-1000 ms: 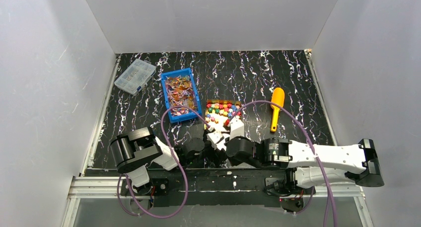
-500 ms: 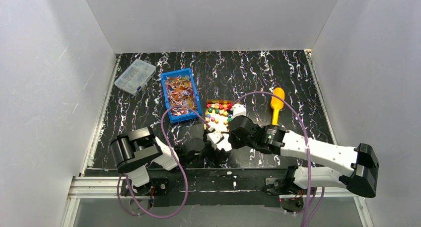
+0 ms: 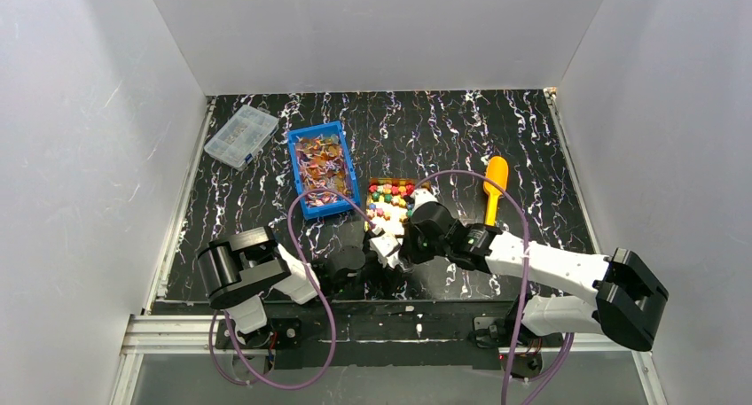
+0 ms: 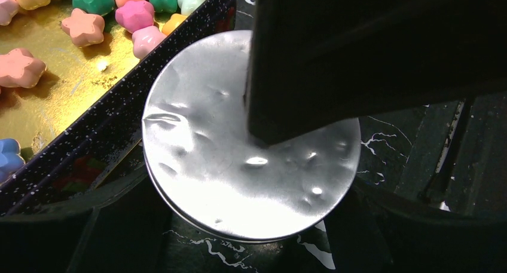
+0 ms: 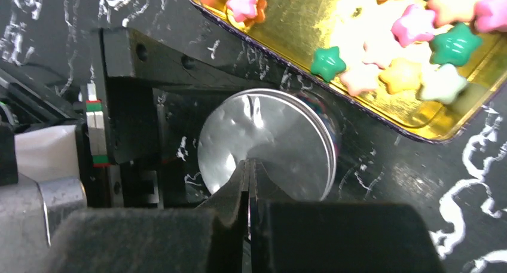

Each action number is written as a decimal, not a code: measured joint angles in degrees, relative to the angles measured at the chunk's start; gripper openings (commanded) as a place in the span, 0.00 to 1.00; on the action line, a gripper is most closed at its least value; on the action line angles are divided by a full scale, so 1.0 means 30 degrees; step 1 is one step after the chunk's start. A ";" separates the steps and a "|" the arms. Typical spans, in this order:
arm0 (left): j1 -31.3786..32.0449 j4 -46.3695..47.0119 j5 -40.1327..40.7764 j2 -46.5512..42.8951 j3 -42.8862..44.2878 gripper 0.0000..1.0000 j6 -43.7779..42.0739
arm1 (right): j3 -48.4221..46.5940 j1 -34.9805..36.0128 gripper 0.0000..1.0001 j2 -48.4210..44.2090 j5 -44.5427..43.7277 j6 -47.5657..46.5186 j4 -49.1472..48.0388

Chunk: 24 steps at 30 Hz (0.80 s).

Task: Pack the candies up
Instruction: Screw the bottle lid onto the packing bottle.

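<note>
Star-shaped candies (image 3: 390,196) in pink, green, yellow and blue lie in a gold tray (image 4: 72,94); they also show in the right wrist view (image 5: 412,23). Orange-purple wrapped candies fill a blue bin (image 3: 301,176). Just in front of the tray stands a round tin with a silver lid (image 4: 239,165). My left gripper (image 4: 251,192) has a finger on each side of the tin and holds it. My right gripper (image 5: 249,163) is shut with nothing in it, its tips resting on the lid (image 5: 281,135). In the top view both grippers meet at the tin, the left (image 3: 383,248) and the right (image 3: 406,242).
An orange scoop (image 3: 493,192) lies right of the tray. A clear compartment box (image 3: 240,136) sits at the far left. White walls close in the table on three sides. The right arm's purple cable loops over the tray.
My right arm has swung forward and down, bringing its gripper over the tin, and its jaws have closed fully. The left arm and the tin have not moved.
</note>
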<state>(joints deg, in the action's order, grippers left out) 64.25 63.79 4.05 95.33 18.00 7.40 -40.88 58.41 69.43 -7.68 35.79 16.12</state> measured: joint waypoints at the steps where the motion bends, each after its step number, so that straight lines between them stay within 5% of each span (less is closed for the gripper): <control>1: 0.0000 0.0044 0.0007 0.0022 0.0000 0.34 0.0000 | 0.0291 -0.0109 0.01 -0.0022 0.0248 0.0087 -0.0809; 7: 0.0000 0.0146 -0.0007 0.0109 0.0007 0.33 -0.0036 | 0.1712 -0.0197 0.01 -0.0299 0.0809 0.0736 -0.3643; 14: -0.0007 0.0277 -0.0015 0.0452 0.0291 0.32 -0.0036 | 0.1639 -0.0204 0.01 -0.0976 0.0160 0.0561 -0.2448; 19: -0.0007 0.0277 -0.0022 0.0452 0.0291 0.32 -0.0036 | 0.1064 -0.0255 0.22 -0.1166 -0.0284 0.0051 -0.0845; 24: -0.0007 0.0270 -0.0029 0.0444 0.0291 0.31 -0.0036 | 0.0262 -0.0503 0.29 -0.1158 -0.0816 -0.0765 0.0678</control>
<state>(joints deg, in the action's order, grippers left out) 64.23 64.60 3.97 96.66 18.87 7.29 -40.10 56.90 65.95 -10.13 33.50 18.15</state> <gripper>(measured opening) 0.806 0.272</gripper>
